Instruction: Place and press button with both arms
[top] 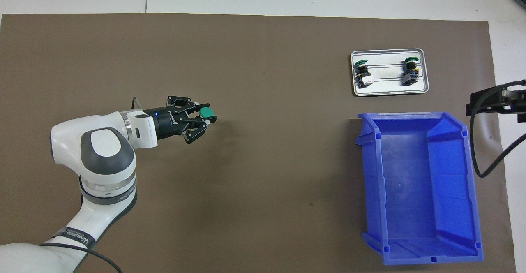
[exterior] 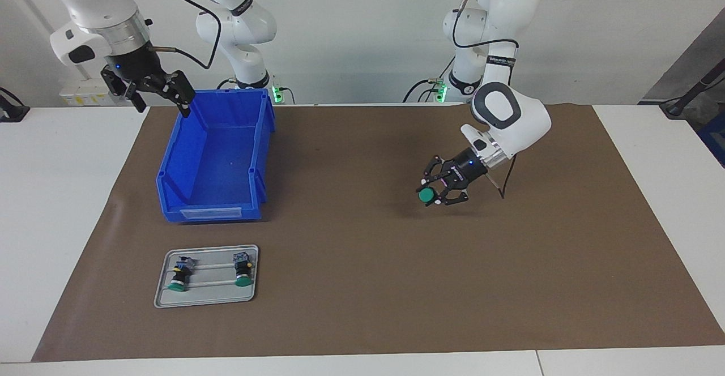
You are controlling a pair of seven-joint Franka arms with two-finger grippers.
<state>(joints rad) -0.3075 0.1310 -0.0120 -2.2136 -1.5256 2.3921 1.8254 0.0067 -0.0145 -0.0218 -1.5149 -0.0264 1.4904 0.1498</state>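
Over the brown mat [exterior: 362, 285] toward the left arm's end of the table, the left gripper [exterior: 440, 190] hangs about a hand's width above the surface with its fingers partly closed around the button [exterior: 427, 195]. The green cap sticks out past the fingertips and the arm's wrist is tilted low, so the button leans in the grip with its cap facing mostly up and appears not to touch the mat. In the overhead view the same gripper [top: 196, 119] points toward the right arm's end, with the green cap [top: 206, 113] at its tip.

The right gripper [exterior: 156, 90] waits raised at the corner of the blue bin [exterior: 218, 161] nearest the robots, its fingers spread wide and holding nothing. The bin looks bare inside. Just beside it, farther from the robots, a small metal tray [exterior: 207, 297] carries two more green-capped buttons [exterior: 181, 277] lying on their sides, well apart from the held one.

The placing step seems to be in hand: the button is carried but not yet set down. The next move probably calls for turning the button so its base meets the mat with the cap up, and keeping it steady there. The right arm would then have to cross most of the table to press the cap.
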